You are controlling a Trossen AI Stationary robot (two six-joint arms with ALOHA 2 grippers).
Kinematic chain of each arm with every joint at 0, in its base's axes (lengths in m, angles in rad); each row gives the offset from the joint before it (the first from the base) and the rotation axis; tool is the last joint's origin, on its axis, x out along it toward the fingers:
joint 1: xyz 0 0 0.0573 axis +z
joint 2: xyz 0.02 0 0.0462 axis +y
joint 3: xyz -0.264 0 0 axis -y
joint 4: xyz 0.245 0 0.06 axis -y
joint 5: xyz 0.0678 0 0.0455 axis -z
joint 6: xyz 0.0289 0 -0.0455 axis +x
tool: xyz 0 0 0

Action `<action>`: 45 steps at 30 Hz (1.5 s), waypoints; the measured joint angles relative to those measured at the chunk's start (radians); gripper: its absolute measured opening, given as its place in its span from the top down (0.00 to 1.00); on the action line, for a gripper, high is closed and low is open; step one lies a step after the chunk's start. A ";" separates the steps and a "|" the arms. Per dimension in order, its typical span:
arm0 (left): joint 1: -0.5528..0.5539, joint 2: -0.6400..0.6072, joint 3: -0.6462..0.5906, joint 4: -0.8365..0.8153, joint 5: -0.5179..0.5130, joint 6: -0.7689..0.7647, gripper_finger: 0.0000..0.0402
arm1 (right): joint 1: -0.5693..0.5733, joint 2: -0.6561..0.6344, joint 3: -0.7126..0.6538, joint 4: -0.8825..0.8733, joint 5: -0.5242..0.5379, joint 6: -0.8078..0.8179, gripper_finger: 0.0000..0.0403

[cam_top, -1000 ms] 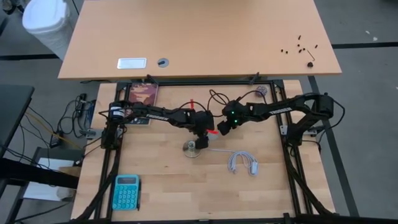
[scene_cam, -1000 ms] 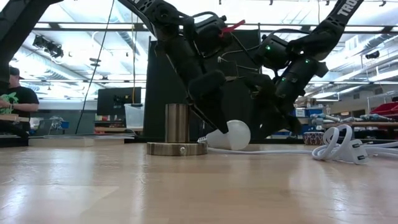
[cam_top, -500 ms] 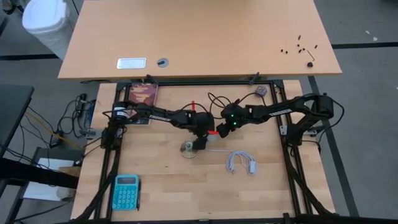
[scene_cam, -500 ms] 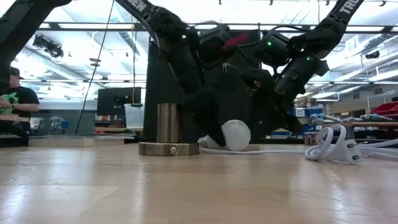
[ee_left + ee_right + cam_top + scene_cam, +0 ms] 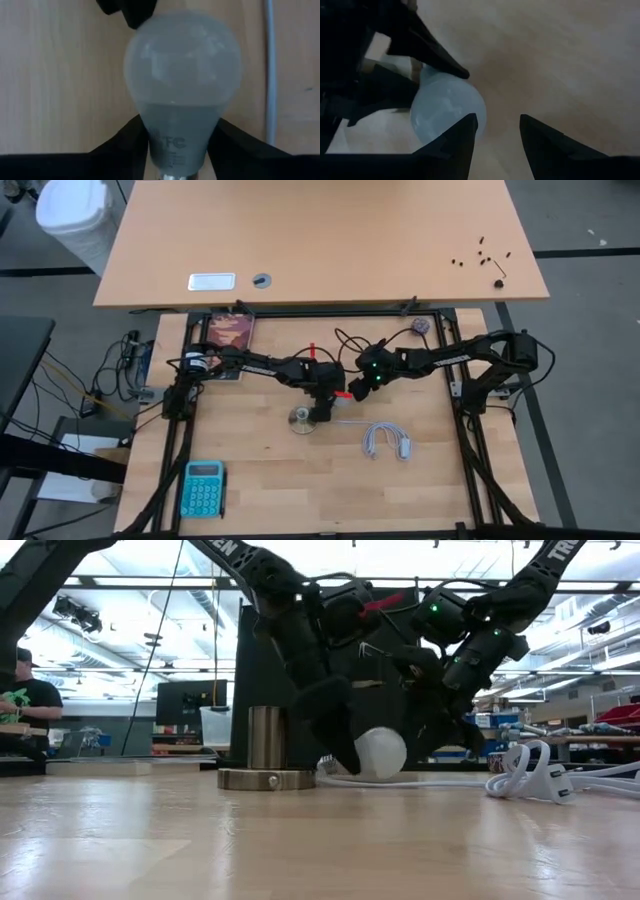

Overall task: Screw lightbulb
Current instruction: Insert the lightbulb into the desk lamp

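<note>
From the high view I am seeing both arms meeting over the middle of the table (image 5: 260, 480). The left gripper (image 5: 322, 412) is sitting just beside the round socket (image 5: 300, 420), while the right gripper (image 5: 358, 387) is hanging close by. The teal calculator (image 5: 203, 487) is lying well apart near the front edge, and a coiled white cable (image 5: 388, 442) is resting near the right gripper's side.

In the low view the lightbulb (image 5: 380, 753) is lying low by the table, next to the upright socket (image 5: 266, 750), with the left gripper (image 5: 342, 745) wrapped over its narrow end. A person (image 5: 20, 700) is standing far off in the room.

Through the left wrist view the left gripper's fingers (image 5: 127, 145) are clamping both sides of the lightbulb (image 5: 182, 85) at its neck.

In the right wrist view the right gripper (image 5: 497, 135) is standing apart, empty, its jaws hovering just beside the lightbulb (image 5: 447, 112).

My worry: the grip is sitting on smooth tapering glass, so lifting could let the bulb slip or tilt. The socket's white cord (image 5: 420, 781) is crowding the path to the socket.
</note>
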 joint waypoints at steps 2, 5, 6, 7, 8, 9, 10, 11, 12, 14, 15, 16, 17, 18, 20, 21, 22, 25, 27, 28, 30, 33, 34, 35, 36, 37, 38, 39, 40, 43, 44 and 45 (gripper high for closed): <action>0.003 0.000 0.031 -0.035 -0.005 -0.019 0.59 | -0.025 -0.036 0.000 -0.014 -0.001 -0.015 0.58; 0.008 0.000 0.084 -0.057 -0.021 -0.029 0.60 | -0.077 -0.115 0.000 -0.041 -0.003 -0.044 0.58; 0.010 0.000 0.106 -0.059 -0.021 -0.029 0.60 | -0.094 -0.145 0.000 -0.057 -0.004 -0.055 0.58; 0.011 -0.001 0.126 -0.060 -0.023 -0.029 0.60 | -0.112 -0.177 0.001 -0.075 -0.006 -0.062 0.58; 0.012 -0.002 0.146 -0.070 -0.022 -0.030 0.60 | -0.128 -0.212 0.001 -0.103 -0.006 -0.068 0.58; 0.015 -0.002 0.170 -0.089 -0.022 -0.036 0.60 | -0.142 -0.249 0.001 -0.133 -0.006 -0.075 0.58; 0.016 -0.001 0.197 -0.109 -0.022 -0.050 0.60 | -0.155 -0.288 0.001 -0.162 -0.005 -0.082 0.58; 0.017 0.000 0.228 -0.128 -0.022 -0.060 0.60 | -0.166 -0.331 0.001 -0.195 0.003 -0.084 0.58; 0.019 0.000 0.260 -0.141 -0.021 -0.074 0.60 | -0.174 -0.372 0.001 -0.226 0.021 -0.085 0.58; 0.021 -0.001 0.328 -0.173 -0.022 -0.091 0.60 | -0.193 -0.460 0.001 -0.283 0.058 -0.087 0.59; 0.022 -0.001 0.361 -0.195 -0.024 -0.099 0.60 | -0.200 -0.504 0.001 -0.304 0.067 -0.087 0.60; 0.022 -0.001 0.395 -0.218 -0.028 -0.106 0.60 | -0.205 -0.544 0.001 -0.314 0.070 -0.083 0.61; 0.022 -0.001 0.433 -0.242 -0.028 -0.115 0.60 | -0.211 -0.581 0.002 -0.333 0.070 -0.075 0.62; 0.022 -0.001 0.468 -0.262 -0.028 -0.131 0.60 | -0.215 -0.615 0.002 -0.359 0.068 -0.065 0.62; 0.021 -0.003 0.544 -0.289 -0.024 -0.163 0.61 | -0.213 -0.668 0.002 -0.379 0.054 -0.047 0.64; 0.018 -0.006 0.580 -0.315 -0.014 -0.179 0.61 | -0.205 -0.689 0.002 -0.387 0.051 -0.035 0.65; 0.015 -0.008 0.612 -0.332 0.003 -0.189 0.61 | -0.192 -0.708 0.002 -0.397 0.050 -0.026 0.65; 0.001 -0.010 0.711 -0.389 0.039 -0.221 0.61 | -0.145 -0.733 0.002 -0.399 0.065 -0.007 0.66; -0.016 -0.016 0.758 -0.409 0.062 -0.239 0.61 | -0.111 -0.737 0.002 -0.399 0.098 0.004 0.67; -0.026 -0.024 0.775 -0.411 0.067 -0.248 0.61 | -0.095 -0.736 0.002 -0.399 0.114 0.014 0.67; -0.051 -0.046 0.791 -0.430 0.072 -0.265 0.61 | -0.064 -0.730 0.002 -0.400 0.148 0.028 0.67; -0.094 -0.088 0.793 -0.424 0.062 -0.293 0.61 | -0.023 -0.720 0.001 -0.401 0.186 0.030 0.67; -0.110 -0.100 0.793 -0.425 0.050 -0.296 0.61 | -0.010 -0.715 0.001 -0.399 0.201 0.029 0.67; -0.128 -0.109 0.793 -0.420 0.029 -0.296 0.61 | 0.000 -0.712 0.001 -0.403 0.221 0.027 0.67; -0.147 -0.123 0.793 -0.411 -0.001 -0.296 0.61 | 0.010 -0.709 0.001 -0.403 0.242 0.023 0.67; -0.165 -0.131 0.793 -0.409 -0.032 -0.295 0.61 | 0.018 -0.703 0.001 -0.402 0.260 0.021 0.67; -0.179 -0.135 0.793 -0.397 -0.062 -0.293 0.61 | 0.024 -0.697 0.001 -0.397 0.275 0.021 0.67; -0.194 -0.142 0.793 -0.384 -0.089 -0.292 0.61 | 0.028 -0.692 0.001 -0.395 0.281 0.018 0.67; -0.208 -0.145 0.793 -0.383 -0.115 -0.292 0.61 | 0.030 -0.688 0.000 -0.396 0.282 0.013 0.67; -0.244 -0.146 0.793 -0.355 -0.189 -0.292 0.61 | 0.038 -0.669 0.001 -0.367 0.275 0.005 0.67; -0.258 -0.146 0.793 -0.355 -0.217 -0.292 0.61 | 0.040 -0.663 0.000 -0.355 0.263 0.003 0.67; -0.273 -0.146 0.793 -0.354 -0.243 -0.290 0.61 | 0.042 -0.656 0.000 -0.330 0.248 0.003 0.67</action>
